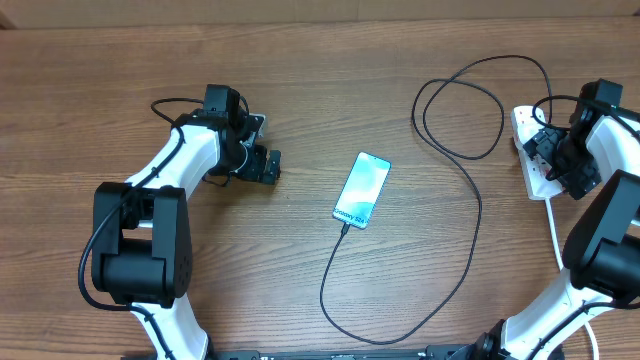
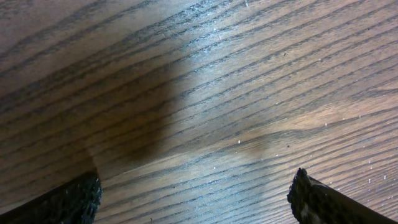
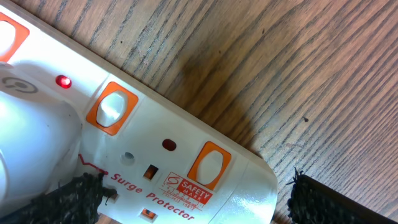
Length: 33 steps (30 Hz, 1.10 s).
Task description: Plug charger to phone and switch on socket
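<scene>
In the overhead view, the phone [image 1: 361, 190] is lying near the middle of the tabletop [image 1: 300, 60] with its lit screen facing up. The charger [image 1: 480, 215] is meeting the phone's lower edge with its tip (the joint is too small to judge). Its cable is running down, curving right and looping up toward the socket [image 1: 530, 177] at the right edge. The left fingers [image 1: 266, 165] are standing spread over bare wood, well apart from the phone. The right fingers [image 1: 541, 146] are hanging over the socket.

In the left wrist view, the left fingers [image 2: 68, 202] are spread wide and gripping nothing, with wood grain between them.

In the right wrist view, the right fingers [image 3: 333, 202] are also spread wide and gripping nothing. One is hanging over the socket [image 3: 186, 149], the other over the wood beside it. A red lamp [image 3: 63, 81] is glowing beside an orange-framed switch [image 3: 112, 107].
</scene>
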Tool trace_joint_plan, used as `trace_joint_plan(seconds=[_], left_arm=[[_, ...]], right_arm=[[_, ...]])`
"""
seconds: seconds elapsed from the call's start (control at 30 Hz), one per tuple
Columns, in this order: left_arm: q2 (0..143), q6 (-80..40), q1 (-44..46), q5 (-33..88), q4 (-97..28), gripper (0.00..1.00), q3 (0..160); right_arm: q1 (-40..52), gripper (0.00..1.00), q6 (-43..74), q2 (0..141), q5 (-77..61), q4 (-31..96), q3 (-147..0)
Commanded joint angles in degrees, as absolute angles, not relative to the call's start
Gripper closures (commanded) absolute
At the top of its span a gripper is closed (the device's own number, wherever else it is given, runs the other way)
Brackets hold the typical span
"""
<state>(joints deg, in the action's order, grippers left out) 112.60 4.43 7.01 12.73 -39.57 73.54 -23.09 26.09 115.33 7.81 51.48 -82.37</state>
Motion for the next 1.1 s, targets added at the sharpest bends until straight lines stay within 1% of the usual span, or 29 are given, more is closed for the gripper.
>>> trace_joint_plan(seconds=[0.0, 0.67, 1.07], left_arm=[[112.5, 4.7, 6.8, 12.2, -39.6, 0.00, 73.9], [112.0, 4.7, 7.0, 11.8, -39.6, 0.00, 73.9], [94.7, 4.7, 9.5, 11.8, -39.6, 0.00, 73.9]], right_arm=[[-20.0, 0.00, 26.5, 119.2, 4.9, 47.6, -81.3], [-20.0, 0.00, 26.5, 119.2, 4.9, 47.7, -81.3], [-20.0, 0.00, 26.5, 119.2, 4.9, 47.6, -81.3]])
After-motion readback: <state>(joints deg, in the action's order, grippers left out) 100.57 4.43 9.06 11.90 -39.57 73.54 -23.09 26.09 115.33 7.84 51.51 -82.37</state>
